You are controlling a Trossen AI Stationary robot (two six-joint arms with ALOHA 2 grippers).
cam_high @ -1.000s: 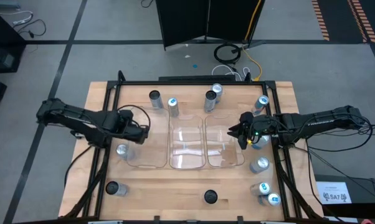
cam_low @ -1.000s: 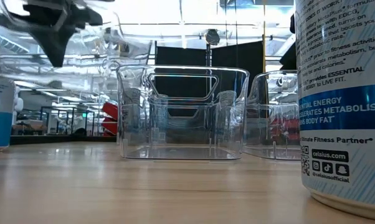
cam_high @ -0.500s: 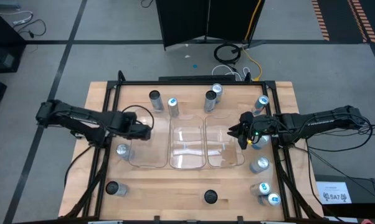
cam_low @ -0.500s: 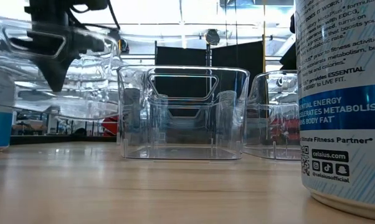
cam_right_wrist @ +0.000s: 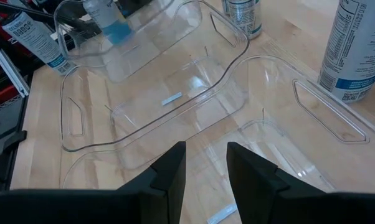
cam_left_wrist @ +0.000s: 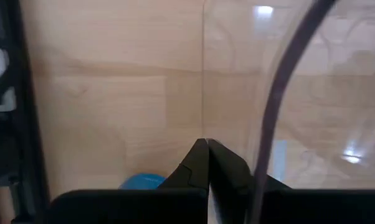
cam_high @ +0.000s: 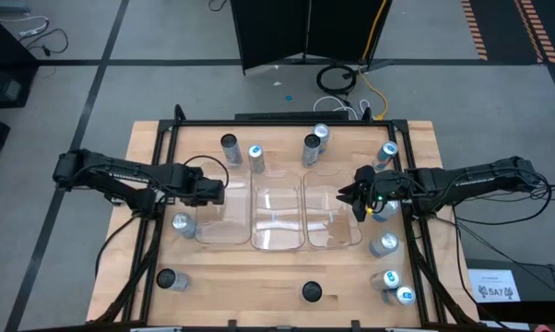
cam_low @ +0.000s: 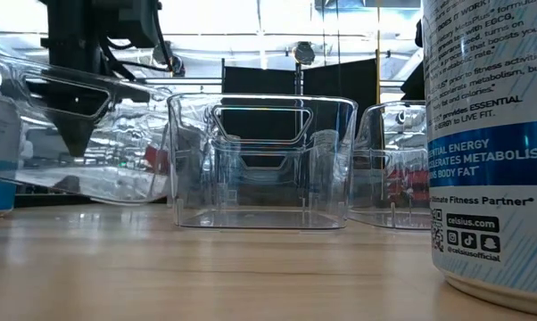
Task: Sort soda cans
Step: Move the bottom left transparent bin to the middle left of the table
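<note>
Our left gripper is clamped on the wall of the leftmost clear rectangular plastic tray, holding it tilted, one end off the wooden table. Nearest slim silver-grey soda can stands upright just beside and behind that gripper; it is just outside the held tray's left edge. Two more clear trays lie ahead. Right gripper hovers over the rightmost tray's edge, fingers slightly apart, empty. Blue-topped cans cluster right behind it, closer to that arm.
</note>
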